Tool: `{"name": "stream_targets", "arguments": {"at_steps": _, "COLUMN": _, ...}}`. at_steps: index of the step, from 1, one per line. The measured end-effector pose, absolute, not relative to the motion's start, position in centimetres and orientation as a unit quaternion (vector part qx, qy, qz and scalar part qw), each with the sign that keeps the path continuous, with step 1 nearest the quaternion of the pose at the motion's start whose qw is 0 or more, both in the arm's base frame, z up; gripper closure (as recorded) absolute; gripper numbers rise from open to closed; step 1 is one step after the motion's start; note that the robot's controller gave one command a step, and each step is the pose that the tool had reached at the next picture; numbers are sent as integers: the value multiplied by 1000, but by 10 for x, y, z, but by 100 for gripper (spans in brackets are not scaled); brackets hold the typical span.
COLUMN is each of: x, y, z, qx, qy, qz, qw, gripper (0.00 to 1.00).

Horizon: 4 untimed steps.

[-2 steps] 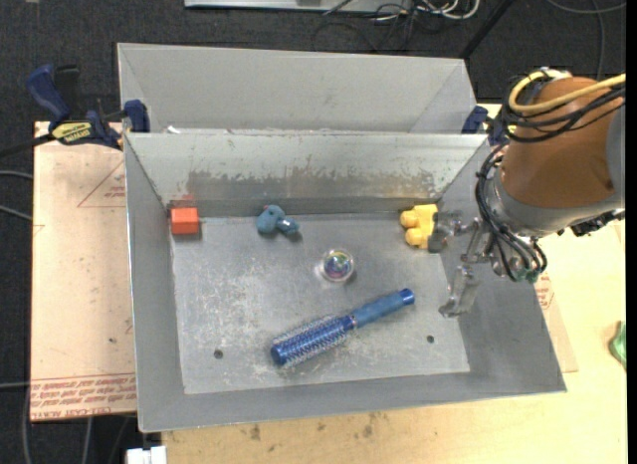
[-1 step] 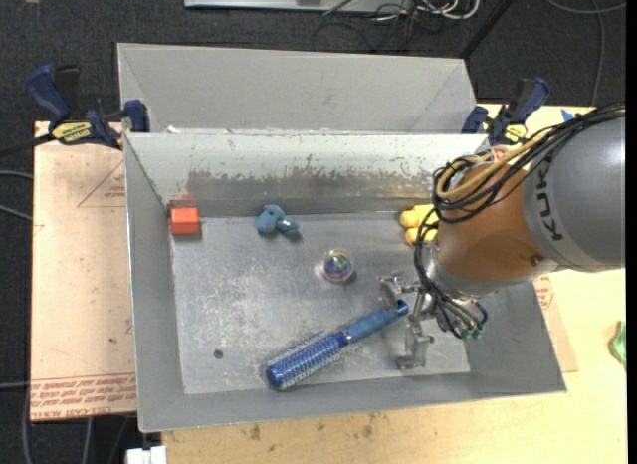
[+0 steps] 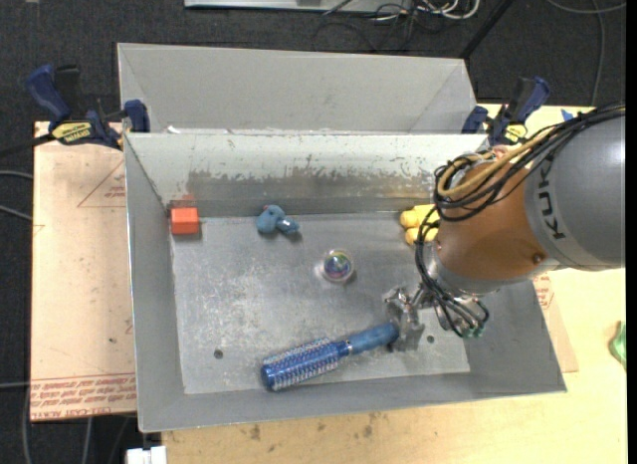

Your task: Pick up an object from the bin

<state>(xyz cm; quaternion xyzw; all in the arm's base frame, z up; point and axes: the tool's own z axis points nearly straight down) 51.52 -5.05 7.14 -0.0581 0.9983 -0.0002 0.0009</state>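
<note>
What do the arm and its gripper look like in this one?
The arm is a thick, rounded grey link with dark lettering, of which KU can be read. An orange-brown cover wraps the wrist, with black and pale cables looped over its top and more wires bunched below. The gripper is small, bare grey metal.

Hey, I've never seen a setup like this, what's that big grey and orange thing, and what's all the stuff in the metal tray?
This is one camera looking down into a grey metal bin. The big grey and orange shape on the right is a robot arm, meant to pick one thing out. At its tip is a claw, down at the handle end of a blue hairbrush lying along the near side. I cannot tell whether it grips the brush. Elsewhere lie an orange block, a small blue piece, a little shiny ball, and something yellow partly hidden behind the arm.
</note>
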Motion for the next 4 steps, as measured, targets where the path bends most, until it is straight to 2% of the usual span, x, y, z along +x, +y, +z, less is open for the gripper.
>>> {"name": "stream_targets", "arguments": {"at_steps": 1, "x": 515, "y": -50, "z": 70, "qx": -59, "qy": 998, "qz": 0, "qw": 2, "gripper": 0}}
{"name": "stream_targets", "arguments": {"at_steps": 2, "x": 534, "y": -120, "z": 70, "qx": -225, "qy": 974, "qz": -1, "qw": 2, "gripper": 0}}
{"name": "stream_targets", "arguments": {"at_steps": 3, "x": 551, "y": -59, "z": 100, "qx": -256, "qy": 967, "qz": 1, "qw": 3, "gripper": 0}}
{"name": "stream_targets", "arguments": {"at_steps": 4, "x": 521, "y": -17, "z": 68, "qx": -290, "qy": 957, "qz": 3, "qw": -2, "gripper": 0}}
